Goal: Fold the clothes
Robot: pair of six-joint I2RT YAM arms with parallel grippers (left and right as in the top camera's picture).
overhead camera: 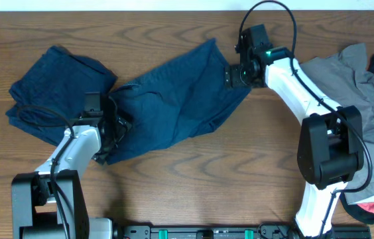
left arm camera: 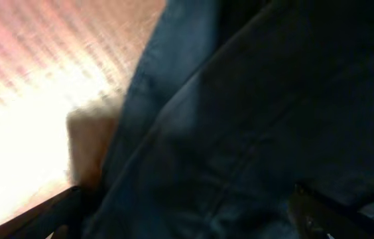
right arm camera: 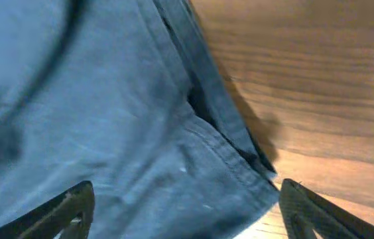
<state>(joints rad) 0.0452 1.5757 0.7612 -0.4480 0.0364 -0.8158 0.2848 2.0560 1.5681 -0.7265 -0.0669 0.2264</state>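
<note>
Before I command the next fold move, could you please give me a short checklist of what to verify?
1. Jaws of right gripper open at the blue garment: ok, wide apart with the hem corner between them.
2. Jaws of left gripper open over the garment: ok, apart, and fabric fills most of its view.
3. Either gripper actually touching cloth: cannot tell.
4. Garment lying flat: not ok, its left part is bunched and creased.
5. The grey garment apart from the blue one: ok, bare table lies between them.
</note>
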